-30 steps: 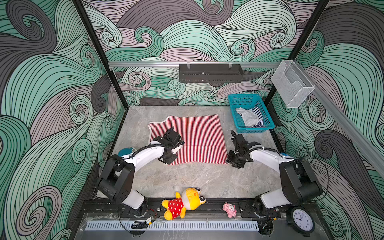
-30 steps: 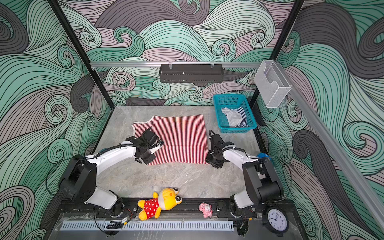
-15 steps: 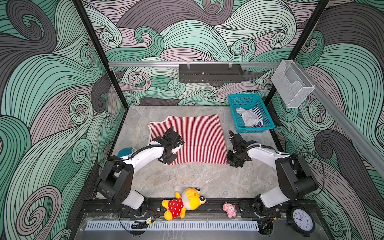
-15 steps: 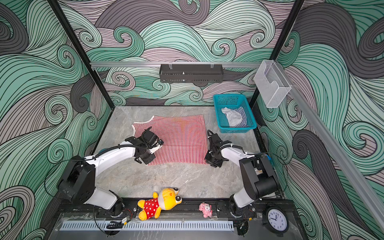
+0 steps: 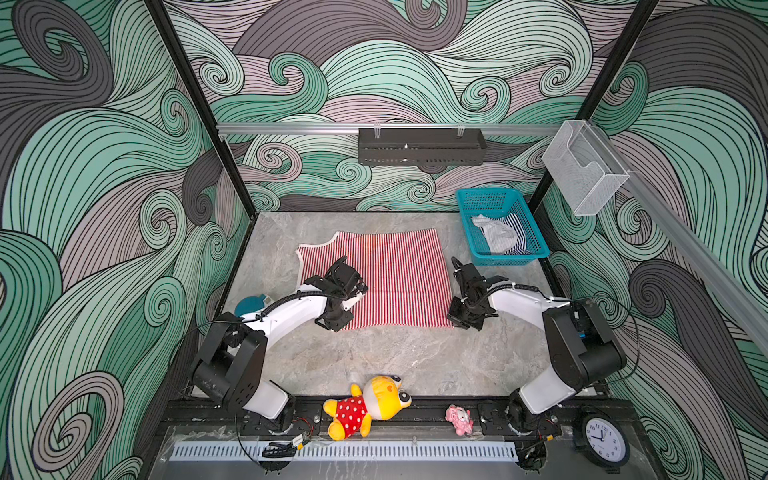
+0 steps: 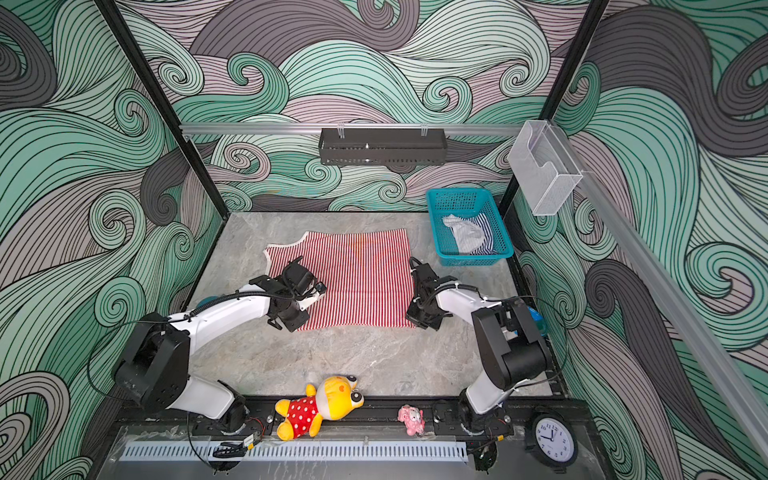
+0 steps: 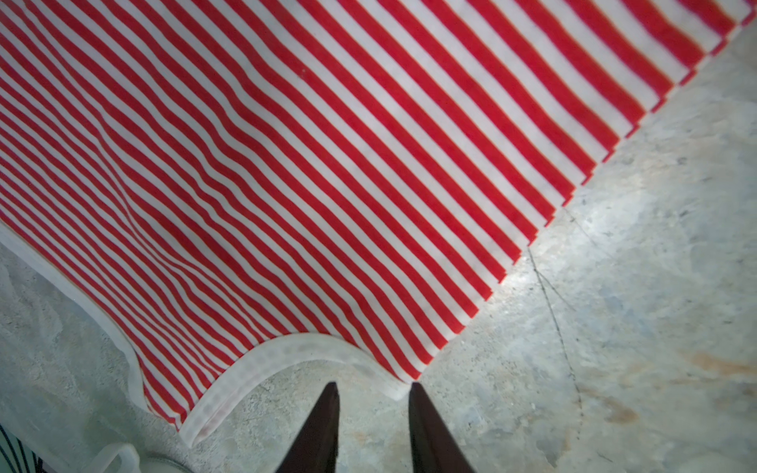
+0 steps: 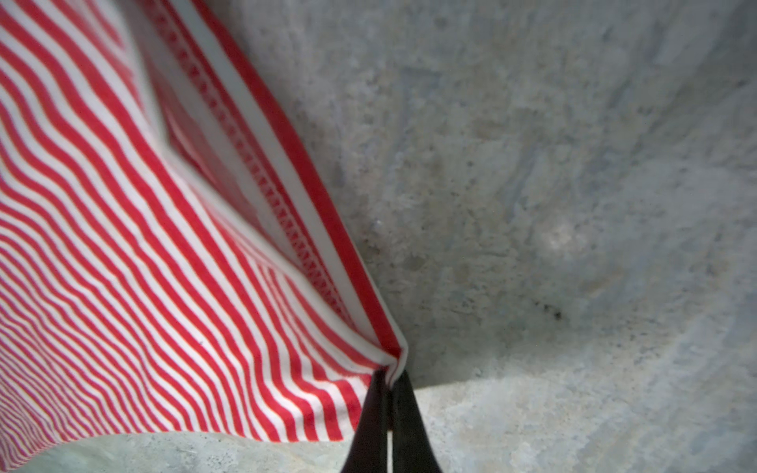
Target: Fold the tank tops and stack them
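Grey marbled tabletop (image 5: pixel 395 361): our closed right gripper (image 8: pixel 391 374) pinches a hem corner of the flat red-and-white striped knit tank top (image 5: pixel 395 274); our left gripper (image 7: pixel 372 387), narrowly parted, holds nothing at its white trim (image 7: pixel 262 360). Lifting now, we risk a skewed fold. Navy-striped tank top (image 5: pixel 520 236) lies in teal plastic basket (image 5: pixel 505 261).

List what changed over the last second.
The right gripper edged in and shut on the near right corner of the red-and-white tank top. The left gripper stayed open by the near left corner; the top, basket and plush toy kept their places.
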Robot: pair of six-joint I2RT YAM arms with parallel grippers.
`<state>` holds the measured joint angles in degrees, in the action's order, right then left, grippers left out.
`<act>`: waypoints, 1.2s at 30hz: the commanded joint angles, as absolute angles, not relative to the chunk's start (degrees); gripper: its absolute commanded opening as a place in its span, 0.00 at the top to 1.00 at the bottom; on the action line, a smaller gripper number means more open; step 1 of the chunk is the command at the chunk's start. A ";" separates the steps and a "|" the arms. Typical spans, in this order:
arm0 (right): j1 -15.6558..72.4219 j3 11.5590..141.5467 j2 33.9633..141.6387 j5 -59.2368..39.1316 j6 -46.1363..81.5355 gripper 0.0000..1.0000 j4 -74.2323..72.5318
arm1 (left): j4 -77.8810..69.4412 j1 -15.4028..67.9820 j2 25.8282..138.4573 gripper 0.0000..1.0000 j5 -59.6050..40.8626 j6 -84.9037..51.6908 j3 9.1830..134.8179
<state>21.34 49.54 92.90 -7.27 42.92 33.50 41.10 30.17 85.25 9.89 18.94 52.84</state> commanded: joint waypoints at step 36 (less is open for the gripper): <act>22.68 51.72 84.55 -5.08 43.51 1.00 40.08 | 36.55 33.05 90.73 1.00 10.73 24.74 45.39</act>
<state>22.55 51.75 86.67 -6.33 42.46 38.00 33.36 32.77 90.02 13.04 23.86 46.22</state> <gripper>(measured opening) 0.053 0.049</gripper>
